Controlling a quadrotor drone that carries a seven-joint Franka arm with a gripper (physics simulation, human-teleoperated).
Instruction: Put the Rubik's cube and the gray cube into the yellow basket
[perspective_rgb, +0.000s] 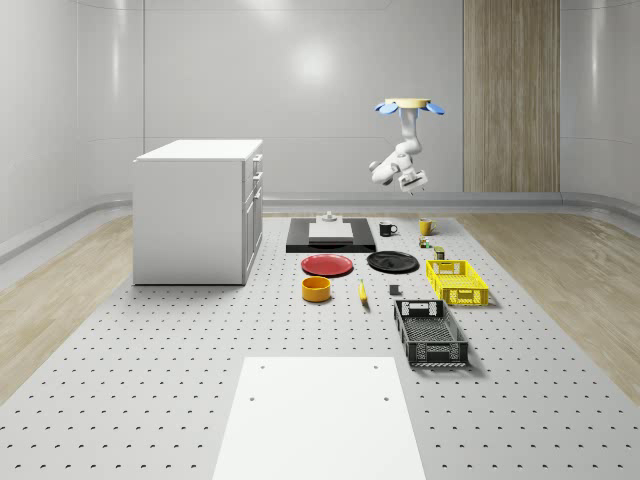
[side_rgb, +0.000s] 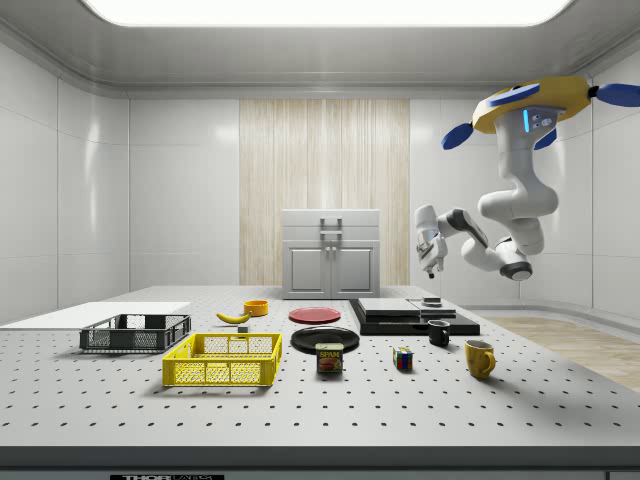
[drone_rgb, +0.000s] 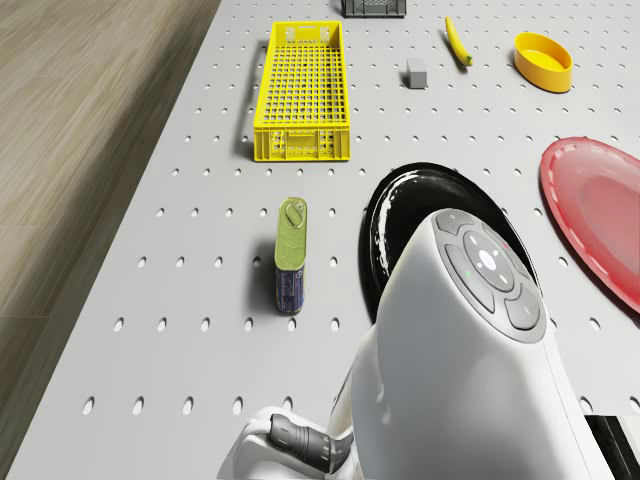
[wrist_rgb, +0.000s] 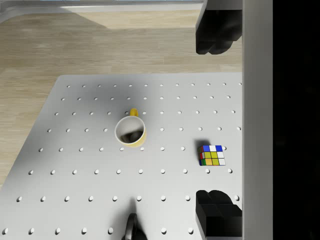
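the rubik's cube (wrist_rgb: 212, 155) sits on the perforated desk (perspective_rgb: 180, 340), free and untouched, and in the wrist view it lies between the two dark fingertips (wrist_rgb: 216, 31), slightly off the midline toward the lower one. from the end effector (side_rgb: 430, 262) it lies almost straight below, roughly at six o'clock in the side view, with a clear drop of air between them; i judge the coming move to be mostly a descent with a small sideways trim. being a cube it has no long axis to speak of, but its faces look slightly turned against the line between the fingers, so a small wrist twist may help. the end effector is spread wide and carries nothing. the drone (perspective_rgb: 409, 104) hovers high over the far end of the desk, above the mugs, with the arm folded down beneath it. outward from the rubik's cube: the yellow mug (wrist_rgb: 131, 131) stands near it at about ten o'clock in the wrist view, apart from it. the gray cube (drone_rgb: 417, 72) lies well away, beside the yellow basket (drone_rgb: 303, 90), at about three o'clock from it in the drone view. the basket holds nothing yet, so neither half of the task looks done. a tin can (drone_rgb: 290, 256) stands upright between the basket and the arm.
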